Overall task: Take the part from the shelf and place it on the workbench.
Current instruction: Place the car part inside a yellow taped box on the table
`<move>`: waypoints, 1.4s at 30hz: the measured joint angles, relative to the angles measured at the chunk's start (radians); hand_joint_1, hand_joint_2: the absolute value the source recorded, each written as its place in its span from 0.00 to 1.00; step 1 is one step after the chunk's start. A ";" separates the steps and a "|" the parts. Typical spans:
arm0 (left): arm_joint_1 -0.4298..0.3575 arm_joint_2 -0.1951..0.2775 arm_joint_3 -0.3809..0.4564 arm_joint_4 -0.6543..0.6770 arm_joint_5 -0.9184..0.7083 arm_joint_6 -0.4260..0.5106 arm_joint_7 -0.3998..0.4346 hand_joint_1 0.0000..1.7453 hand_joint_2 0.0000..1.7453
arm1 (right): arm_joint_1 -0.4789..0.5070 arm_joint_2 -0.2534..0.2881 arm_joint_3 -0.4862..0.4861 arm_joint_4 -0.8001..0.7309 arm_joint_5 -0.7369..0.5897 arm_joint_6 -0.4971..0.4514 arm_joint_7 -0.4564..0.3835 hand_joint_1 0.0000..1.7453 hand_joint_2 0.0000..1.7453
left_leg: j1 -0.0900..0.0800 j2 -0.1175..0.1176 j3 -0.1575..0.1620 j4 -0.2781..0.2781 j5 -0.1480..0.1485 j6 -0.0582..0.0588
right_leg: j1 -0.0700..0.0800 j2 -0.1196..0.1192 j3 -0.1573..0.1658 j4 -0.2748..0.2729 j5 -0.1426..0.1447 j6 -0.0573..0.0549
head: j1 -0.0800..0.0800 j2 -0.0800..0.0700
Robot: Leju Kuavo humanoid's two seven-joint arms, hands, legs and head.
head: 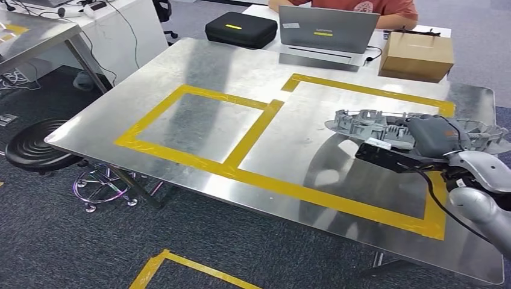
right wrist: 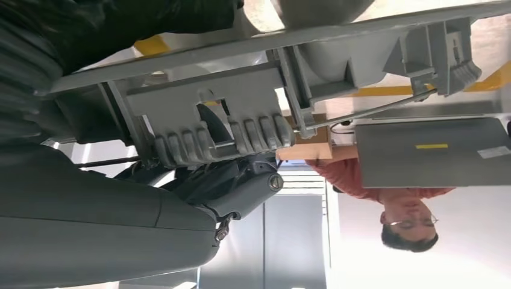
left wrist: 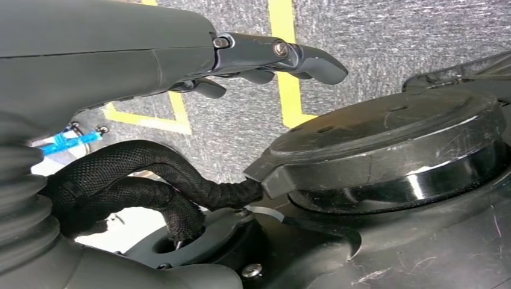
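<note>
The grey plastic part (head: 367, 123), a round wheel hubcap, hangs over the right side of the steel workbench (head: 241, 72), inside the right-hand yellow-taped rectangle. My right hand (head: 431, 135) grips it from its near right edge. I cannot tell whether the part touches the tabletop. In the right wrist view the part (right wrist: 229, 120) lies across my right hand's dark fingers (right wrist: 235, 183). In the left wrist view my left hand (left wrist: 265, 57) hangs over the carpet with its fingers stretched out and nothing in them.
At the workbench's far edge stand a grey laptop (head: 325, 30), a cardboard box (head: 416, 54) and a black case (head: 241, 29), with a person in a red shirt (head: 361, 6) behind them. A black stool (head: 36, 144) stands left of the bench.
</note>
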 joint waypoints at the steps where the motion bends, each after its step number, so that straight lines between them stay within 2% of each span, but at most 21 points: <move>1: 0.000 -0.001 0.000 0.002 -0.002 -0.001 0.001 0.00 1.00 | -0.005 0.003 0.004 0.007 -0.008 0.006 -0.001 1.00 1.00 | 0.000 0.000 0.000 0.000 0.000 0.000 | 0.000 0.000 0.000 0.000 0.000 0.000 | 0.000 0.000; 2: -0.001 -0.002 0.001 0.006 -0.006 -0.005 0.004 0.00 1.00 | -0.012 0.008 0.010 0.017 -0.019 0.015 -0.001 1.00 1.00 | 0.000 0.000 -0.001 0.001 0.000 0.000 | 0.000 0.000 0.000 0.000 0.001 0.001 | 0.000 0.000; 6: -0.007 -0.003 0.003 0.032 -0.029 -0.058 0.026 0.00 1.00 | -0.045 0.037 0.034 0.075 -0.099 0.066 -0.006 0.00 0.00 | 0.000 0.000 -0.001 0.001 0.000 0.000 | 0.000 0.001 -0.001 0.000 0.002 0.001 | 0.000 0.000; 10: -0.007 -0.003 0.019 0.055 -0.032 -0.106 0.038 0.00 1.00 | -0.064 0.063 0.064 0.134 -0.171 0.093 -0.008 0.00 0.00 | 0.000 0.000 -0.001 0.002 0.001 0.000 | 0.000 -0.001 -0.001 0.000 0.002 0.001 | 0.000 0.000; 14: 0.004 0.000 0.036 0.060 -0.026 -0.099 0.050 0.00 0.00 | -0.083 0.074 0.084 0.175 -0.223 0.100 -0.003 0.00 0.00 | 0.000 0.000 -0.002 0.002 0.002 0.000 | 0.000 -0.001 -0.001 0.000 0.003 0.001 | 0.000 0.000; 21: 0.020 -0.001 0.049 0.058 -0.018 -0.057 0.051 0.00 0.00 | -0.108 0.080 0.095 0.211 -0.292 0.101 0.007 0.00 0.00 | 0.000 0.000 -0.003 0.002 0.002 0.000 | 0.000 -0.001 -0.002 0.000 0.003 0.001 | 0.000 0.000; 26: 0.026 0.006 0.049 0.046 -0.008 -0.039 0.050 0.00 0.00 | -0.110 0.084 0.092 0.215 -0.304 0.063 0.024 0.00 0.00 | 0.000 0.000 -0.004 0.003 0.001 0.000 | 0.000 -0.001 -0.003 0.000 0.003 0.001 | 0.000 0.000; 28: 0.029 0.011 0.049 0.037 0.001 -0.023 0.046 0.00 0.00 | -0.105 0.087 0.086 0.209 -0.270 0.009 0.034 0.00 0.00 | -0.002 -0.001 -0.006 0.006 0.000 0.001 | -0.002 -0.001 -0.003 -0.001 0.005 0.003 | 0.000 0.000; 32: 0.039 0.036 0.046 -0.016 0.031 0.039 0.029 0.00 0.00 | -0.058 0.109 0.027 0.122 -0.139 -0.213 0.038 0.00 0.00 | -0.003 -0.002 -0.010 0.012 -0.002 0.005 | -0.003 -0.002 -0.005 -0.002 0.006 0.005 | 0.000 0.000; 36: 0.042 0.064 0.036 -0.074 0.045 0.075 0.019 0.00 0.00 | -0.004 0.130 -0.054 -0.003 -0.095 -0.320 0.009 0.00 0.00 | -0.002 -0.001 -0.011 0.008 0.009 0.019 | -0.004 0.000 -0.005 -0.002 0.009 0.018 | -0.001 0.000; 37: 0.041 0.068 0.035 -0.084 0.047 0.079 0.017 0.00 0.00 | 0.006 0.132 -0.070 -0.026 -0.093 -0.331 -0.001 0.00 0.00 | 0.000 0.000 -0.011 0.000 0.015 0.024 | -0.004 0.002 -0.011 0.007 -0.005 0.021 | 0.000 0.000; 38: 0.040 0.072 0.033 -0.093 0.049 0.081 0.015 0.00 0.00 | 0.015 0.133 -0.085 -0.047 -0.092 -0.341 -0.009 0.00 0.00 | 0.003 0.001 -0.012 -0.007 0.022 0.029 | -0.004 0.005 -0.022 0.033 -0.032 0.023 | 0.001 0.000; 41: 0.037 0.076 0.031 -0.111 0.050 0.084 0.013 0.00 0.00 | 0.039 0.136 -0.116 -0.088 -0.091 -0.350 -0.018 0.00 0.00 | 0.005 0.003 -0.030 -0.012 0.037 0.035 | -0.003 0.011 -0.084 0.213 -0.147 0.028 | 0.004 0.000; 42: 0.037 0.076 0.031 -0.115 0.050 0.084 0.013 0.00 0.00 | 0.047 0.137 -0.122 -0.096 -0.091 -0.350 -0.018 0.00 0.00 | 0.005 0.003 -0.038 -0.011 0.042 0.034 | -0.003 0.011 -0.094 0.258 -0.165 0.030 | 0.004 0.000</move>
